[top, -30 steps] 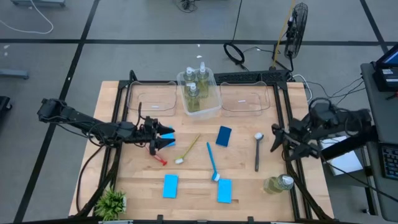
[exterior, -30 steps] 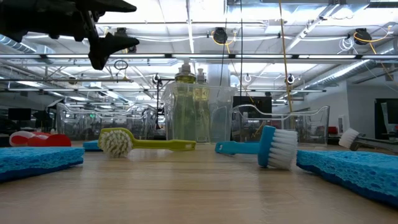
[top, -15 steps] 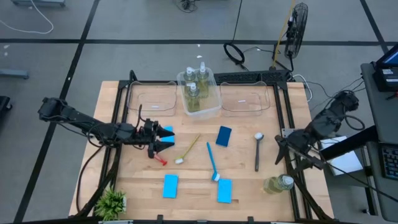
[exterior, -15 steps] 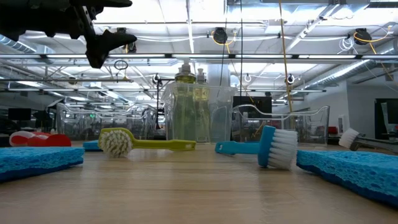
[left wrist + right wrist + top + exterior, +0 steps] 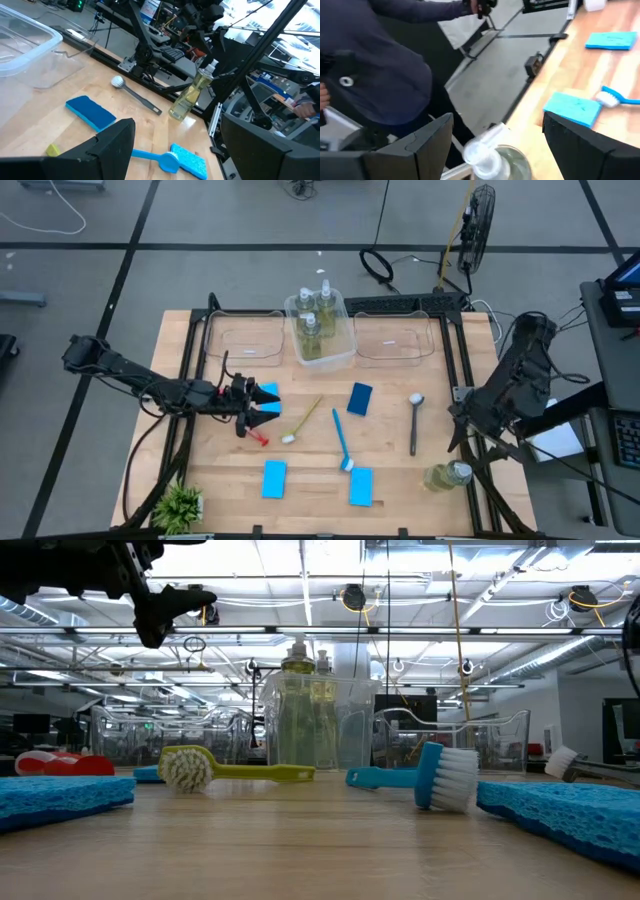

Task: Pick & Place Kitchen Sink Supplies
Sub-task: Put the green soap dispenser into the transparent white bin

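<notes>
Overhead, table-level, two wrist views

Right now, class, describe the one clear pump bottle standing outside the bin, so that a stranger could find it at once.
Start at the light wooden table and go to its edge on the right arm's side, below the open right gripper. There the clear pump bottle of yellow-green liquid stands upright; the other pump bottles stand upright inside a clear plastic bin.

The left arm (image 5: 190,393) hides most of the red brush (image 5: 259,438); the right wrist view is blurred.
</notes>
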{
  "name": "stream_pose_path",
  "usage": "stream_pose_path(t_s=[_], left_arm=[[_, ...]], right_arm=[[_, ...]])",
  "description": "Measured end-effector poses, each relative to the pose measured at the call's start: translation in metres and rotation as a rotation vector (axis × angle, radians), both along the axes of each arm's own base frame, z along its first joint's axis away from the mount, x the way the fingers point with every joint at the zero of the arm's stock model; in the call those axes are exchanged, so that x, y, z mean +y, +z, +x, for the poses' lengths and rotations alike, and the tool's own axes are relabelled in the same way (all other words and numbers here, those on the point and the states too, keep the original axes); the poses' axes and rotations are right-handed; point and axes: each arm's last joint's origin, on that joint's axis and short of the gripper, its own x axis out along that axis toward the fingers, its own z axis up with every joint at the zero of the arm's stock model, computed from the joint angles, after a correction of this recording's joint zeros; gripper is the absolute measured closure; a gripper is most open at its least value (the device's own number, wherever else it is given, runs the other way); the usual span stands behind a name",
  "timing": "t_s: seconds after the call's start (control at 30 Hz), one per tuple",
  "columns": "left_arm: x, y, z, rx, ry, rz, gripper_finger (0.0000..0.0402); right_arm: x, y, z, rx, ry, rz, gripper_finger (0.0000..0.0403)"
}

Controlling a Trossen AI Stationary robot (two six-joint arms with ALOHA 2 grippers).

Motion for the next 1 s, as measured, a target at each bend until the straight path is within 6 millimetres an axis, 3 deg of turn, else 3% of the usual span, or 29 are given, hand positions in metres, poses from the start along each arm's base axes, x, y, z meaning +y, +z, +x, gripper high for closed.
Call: stream_pose_path(t_s=[0.27,1.0], left_arm=[[0.0,0.0,0.0,-0.002,0.0,-0.008,0.0105],[0.0,0.0,0.0,-0.002,0.001,-0.006,0.0105]], right_arm=[[0.001,-0.002,-0.005,-0.043,-0.052,-0.062,0.0108],[0.019,-0.016,-0.006,0.065,-0.011,-0.163,0.0108]])
